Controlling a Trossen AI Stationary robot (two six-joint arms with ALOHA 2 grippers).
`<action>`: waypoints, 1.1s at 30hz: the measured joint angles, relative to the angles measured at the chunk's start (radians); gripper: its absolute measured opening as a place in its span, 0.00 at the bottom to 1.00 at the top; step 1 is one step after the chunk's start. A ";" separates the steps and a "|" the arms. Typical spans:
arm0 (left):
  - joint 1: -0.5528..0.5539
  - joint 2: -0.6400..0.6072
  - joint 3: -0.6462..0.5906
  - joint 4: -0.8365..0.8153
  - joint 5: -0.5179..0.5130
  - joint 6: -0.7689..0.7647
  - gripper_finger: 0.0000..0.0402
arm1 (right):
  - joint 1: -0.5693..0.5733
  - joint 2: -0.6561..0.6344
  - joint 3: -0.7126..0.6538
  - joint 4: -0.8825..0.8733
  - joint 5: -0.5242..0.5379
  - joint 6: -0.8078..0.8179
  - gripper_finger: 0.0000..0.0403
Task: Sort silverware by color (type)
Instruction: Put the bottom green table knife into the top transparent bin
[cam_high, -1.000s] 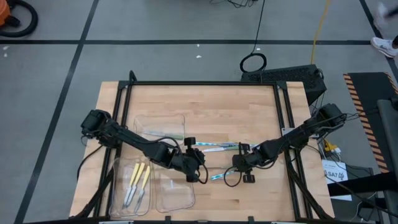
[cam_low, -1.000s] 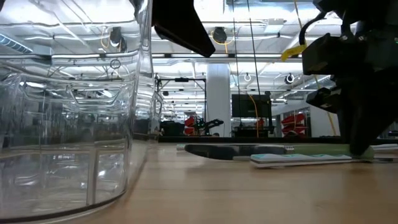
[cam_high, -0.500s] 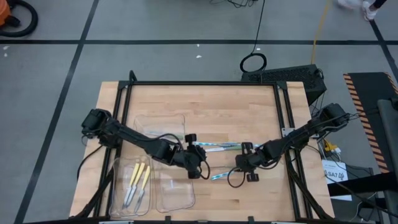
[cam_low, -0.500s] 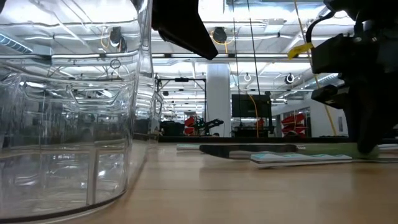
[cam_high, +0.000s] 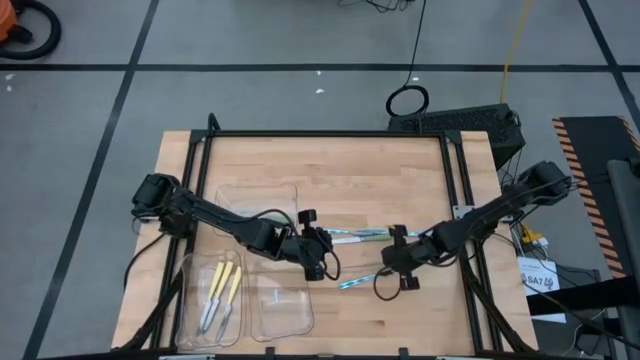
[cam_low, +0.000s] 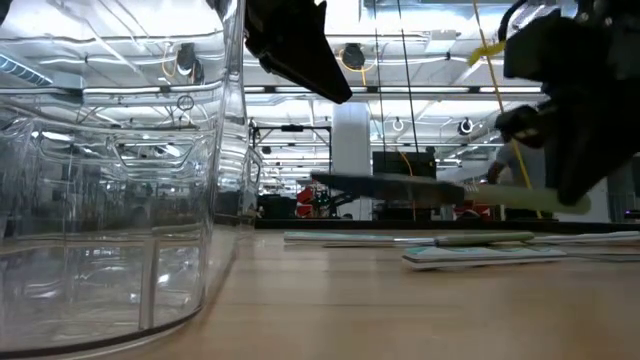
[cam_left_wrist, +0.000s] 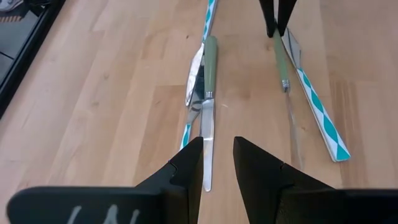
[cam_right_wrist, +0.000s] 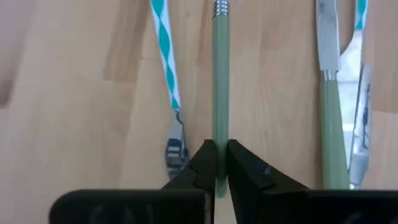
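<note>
Only "SA7" on a tag (cam_high: 541, 281) beside the table (cam_high: 400, 180).

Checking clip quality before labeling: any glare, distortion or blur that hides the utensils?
Low view: the clear tray fills the left, its curved wall warping the room behind. High view: even light, utensils tiny. Right wrist view: sharp, right end effector shut on the green-handled utensil. Left wrist view: left end effector open.

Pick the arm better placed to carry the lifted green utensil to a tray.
Right. The right gripper is already shut on the green utensil, lifted off the table. The left gripper is open, holding nothing.
</note>
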 joint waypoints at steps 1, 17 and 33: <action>0.000 0.000 0.000 0.000 0.000 0.000 0.24 | 0.002 -0.013 0.000 -0.002 0.003 -0.002 0.04; -0.044 -0.091 -0.001 -0.104 -0.037 0.077 0.24 | 0.020 -0.169 0.001 0.014 0.084 -0.179 0.03; -0.193 -0.343 -0.216 -0.270 -0.318 -0.148 0.24 | -0.083 -0.245 0.003 0.156 0.076 -0.474 0.03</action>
